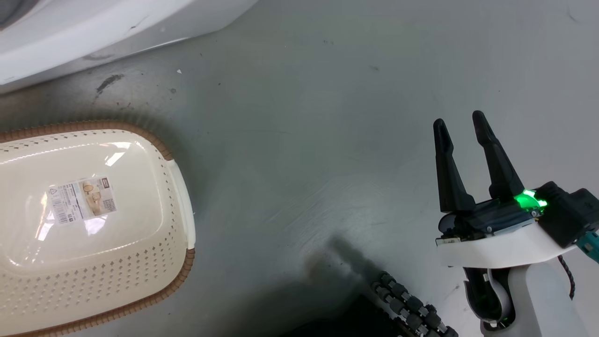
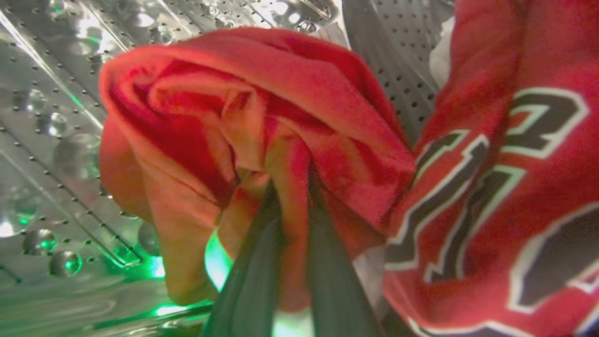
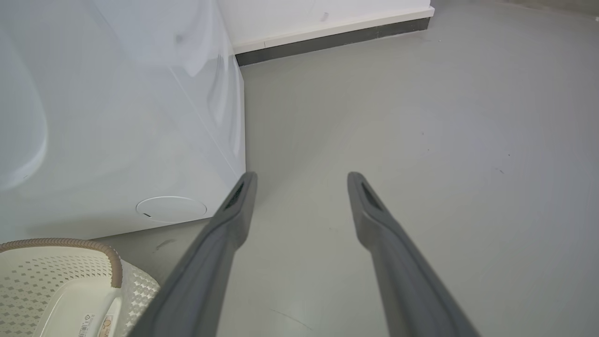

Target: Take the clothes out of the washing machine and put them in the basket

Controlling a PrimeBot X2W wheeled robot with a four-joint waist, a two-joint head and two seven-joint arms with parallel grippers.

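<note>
In the left wrist view my left gripper is shut on a fold of a plain red garment inside the perforated steel drum of the washing machine. Right beside it hangs the red jersey with black-and-white numerals. My right gripper hovers open over bare floor at the right, holding nothing. The cream basket with a brown rim sits at the lower left, with only a label sticker inside.
The machine's white front stands just left of my right gripper, with the basket's rim below it. Grey floor stretches to a wall skirting. A dark ribbed cable lies near the bottom edge.
</note>
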